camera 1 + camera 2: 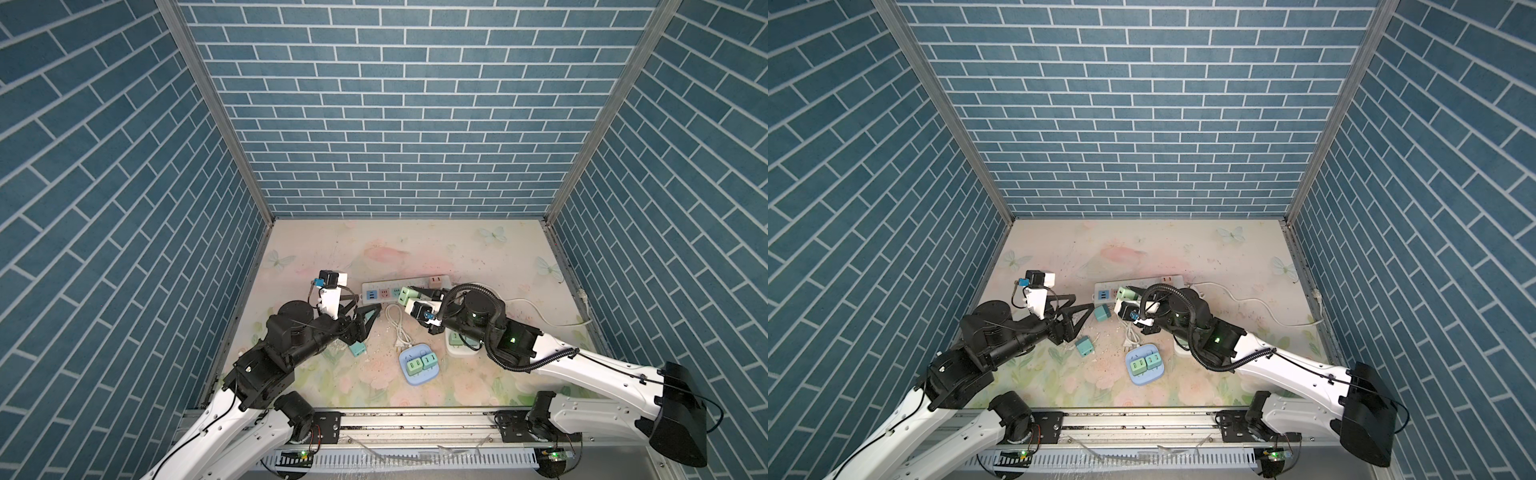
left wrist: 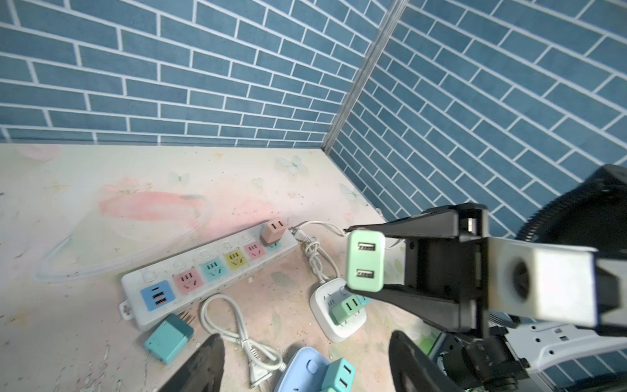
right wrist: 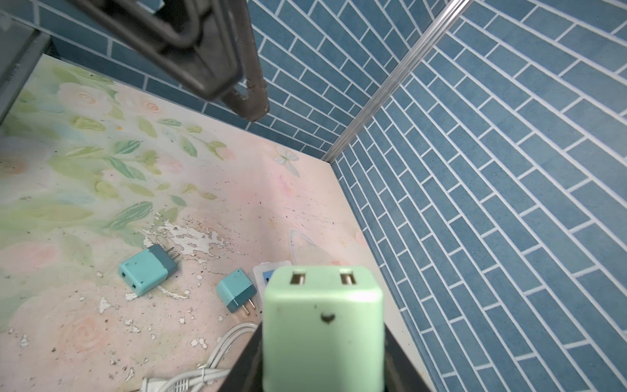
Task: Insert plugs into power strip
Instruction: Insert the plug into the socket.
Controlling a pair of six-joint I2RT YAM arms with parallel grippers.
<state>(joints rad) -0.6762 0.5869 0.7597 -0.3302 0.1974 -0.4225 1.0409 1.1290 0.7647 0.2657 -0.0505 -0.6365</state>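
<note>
Gripping pale-green plug [image 3: 324, 325], right claw [image 2: 368, 260] near power strip [image 2: 149, 275].

Bright even light, faint shadows, wide-angle bowing at edges, soft foreground

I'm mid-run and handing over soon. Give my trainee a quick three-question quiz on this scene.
1. True or false: the left gripper is holding a plug.
2. Which plug sits in the long white power strip? A) yellow cube plug B) pinkish-tan cube plug C) black cube plug
3. How many teal cube plugs lie loose on the floral tabletop?
Key: 1 false, its jaws are open and empty; 2 B; 3 two.
</note>
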